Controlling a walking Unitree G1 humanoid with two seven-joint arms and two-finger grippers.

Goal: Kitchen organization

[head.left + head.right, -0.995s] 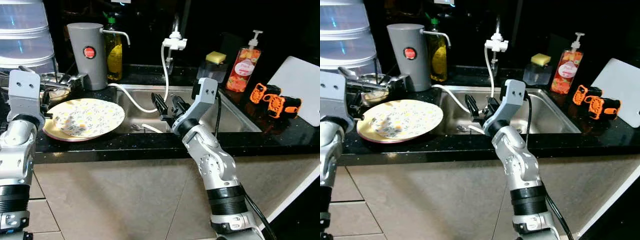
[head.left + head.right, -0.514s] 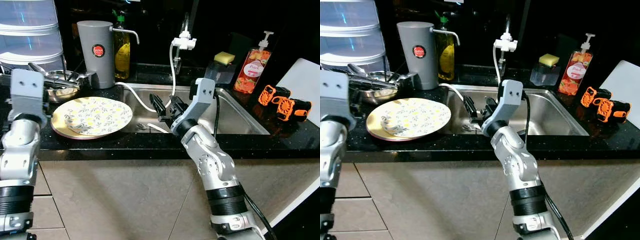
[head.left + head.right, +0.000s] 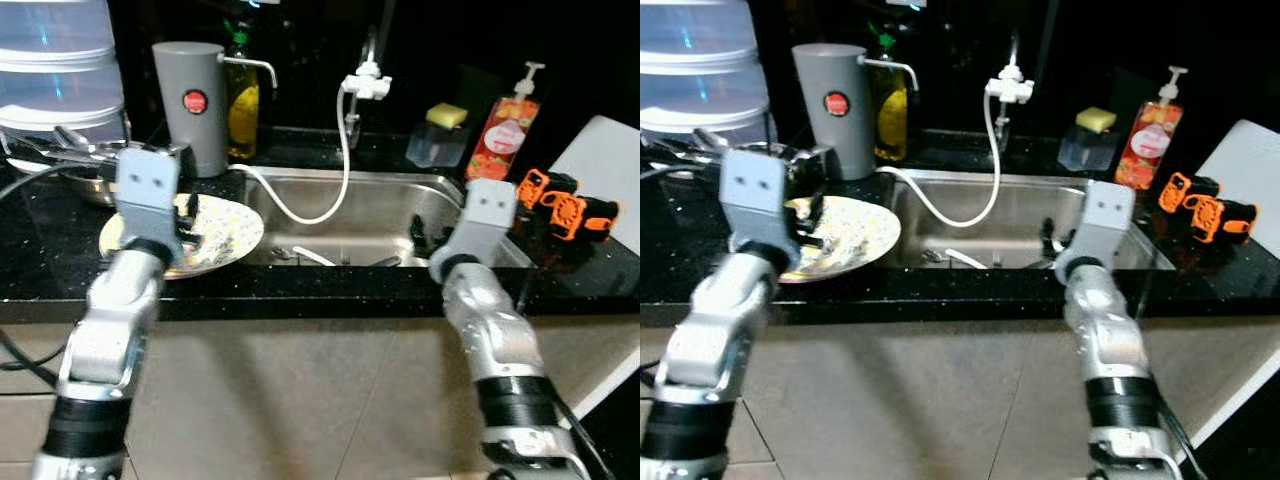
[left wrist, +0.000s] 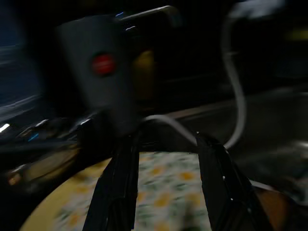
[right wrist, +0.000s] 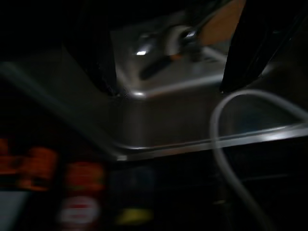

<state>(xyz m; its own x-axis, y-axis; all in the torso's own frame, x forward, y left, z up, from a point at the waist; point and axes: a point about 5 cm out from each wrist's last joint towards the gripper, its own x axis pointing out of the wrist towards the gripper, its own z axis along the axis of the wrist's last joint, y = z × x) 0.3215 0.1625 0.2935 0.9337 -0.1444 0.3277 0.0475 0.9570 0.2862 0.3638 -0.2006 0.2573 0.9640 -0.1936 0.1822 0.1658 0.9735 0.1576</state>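
Observation:
A floral plate (image 3: 228,232) lies on the black counter to the left of the steel sink (image 3: 345,195). My left gripper (image 3: 186,213) hovers open over the plate's near-left part; in the left wrist view its black fingers (image 4: 115,192) stand apart with the plate (image 4: 166,187) between them. My right gripper (image 3: 419,234) is open at the sink's right side, pointing into the basin. Its wrist view is dark and shows the basin wall (image 5: 159,120) and some cutlery. A white spoon and other cutlery (image 3: 305,256) lie on the sink floor.
Behind the plate stand a grey jug (image 3: 194,105) and an oil bottle (image 3: 241,100). A white hose (image 3: 335,195) loops from the tap into the sink. A soap bottle (image 3: 505,130), orange tools (image 3: 563,205) and a white board (image 3: 610,165) sit at the right; a steel bowl (image 3: 60,165) at the left.
My left arm has swung in, bringing its gripper over the plate. My right gripper has moved from the sink's left-middle to its right side. The view is slightly blurred.

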